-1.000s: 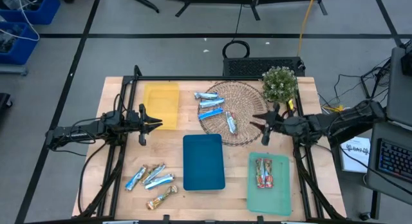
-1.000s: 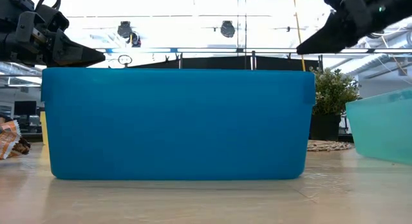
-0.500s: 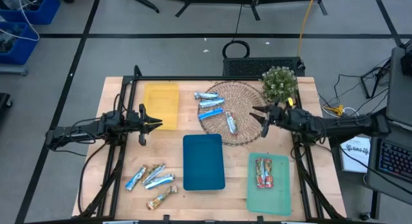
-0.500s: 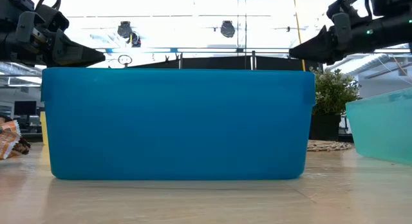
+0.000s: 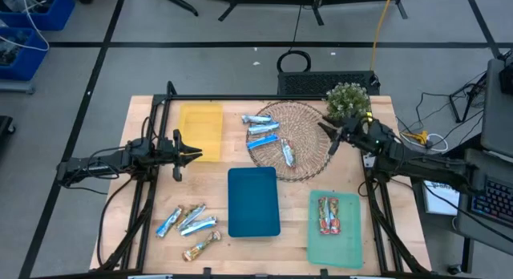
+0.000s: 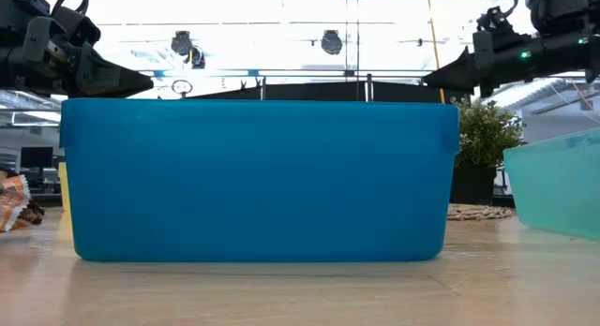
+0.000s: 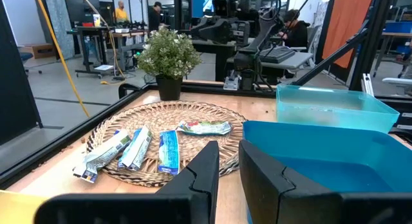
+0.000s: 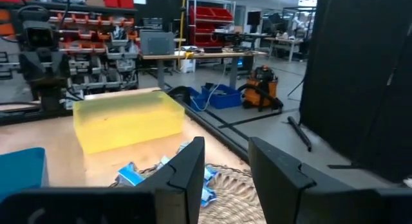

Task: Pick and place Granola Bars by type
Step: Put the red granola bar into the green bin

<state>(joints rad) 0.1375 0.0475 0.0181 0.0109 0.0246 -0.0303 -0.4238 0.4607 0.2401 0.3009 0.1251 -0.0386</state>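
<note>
Over the far right part of the tabletop, my right gripper [image 5: 330, 136] hung above the right rim of the round wicker mat [image 5: 303, 119], its fingers parted and empty, just beside the small potted plant [image 5: 348, 104] at the far right corner. My left gripper [image 5: 192, 154] waited over the left side of the wooden tabletop [image 5: 296, 200], beside the yellow tray [image 5: 200, 128]; its fingers stood a narrow gap apart with nothing between them.

Granola bars lay in three groups. On the wicker mat were three blue-and-silver bars [image 5: 261, 130], side by side at the mat's left edge, and one more bar [image 5: 287, 151] nearer the mat's middle, lying at an angle; its colour I could not settle from above. From my left wrist the same four showed on the weave [image 7: 136, 149]. Near the front left corner of the tabletop a loose cluster lay on bare wood: blue-and-silver bars [image 5: 186, 219] close together and a tan-gold bar [image 5: 199, 247] just in front of them. Two red-orange bars [image 5: 328, 214] rested side by side inside the pale green tray [image 5: 354, 240] at the front right.

Dark blue tray [image 5: 253, 202] sat at the front centre, between the loose cluster and the green tray, with nothing visible inside it. In the low view its wall [image 6: 253, 176] filled most of the picture, both grippers showing above it.
</note>
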